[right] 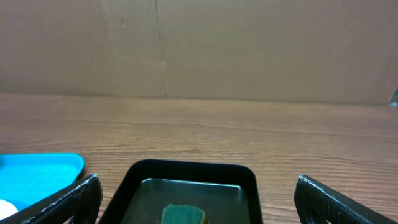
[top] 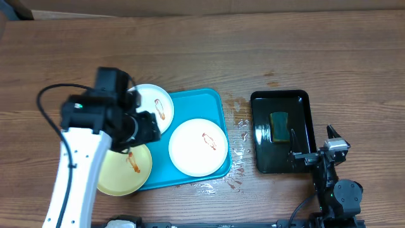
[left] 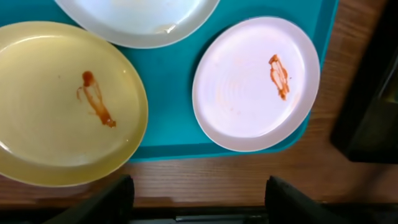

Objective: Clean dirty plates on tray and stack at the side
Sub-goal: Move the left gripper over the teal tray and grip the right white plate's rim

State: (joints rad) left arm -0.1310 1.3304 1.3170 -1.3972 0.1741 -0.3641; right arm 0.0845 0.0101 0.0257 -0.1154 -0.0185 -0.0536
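Note:
The cyan tray [top: 190,101] lies at the table's middle. A white plate [top: 198,147] with a brown smear sits on its right half. A second smeared white plate [top: 158,104] lies at its upper left. A pale yellow smeared plate [top: 126,170] overhangs its lower left corner. My left gripper [top: 147,126] hovers open and empty above the plates. The left wrist view shows the yellow plate [left: 62,99], the right white plate [left: 255,81], the other white plate [left: 137,18], the tray [left: 168,93] and my open fingers [left: 199,199]. My right gripper [top: 319,152] is open and empty at the front right.
A black glossy tray [top: 280,101] with a green sponge [top: 279,125] stands right of the cyan tray. It shows in the right wrist view [right: 186,171] with the sponge [right: 183,214] between my open right fingers [right: 199,205]. Wet spots [top: 239,126] lie between the trays.

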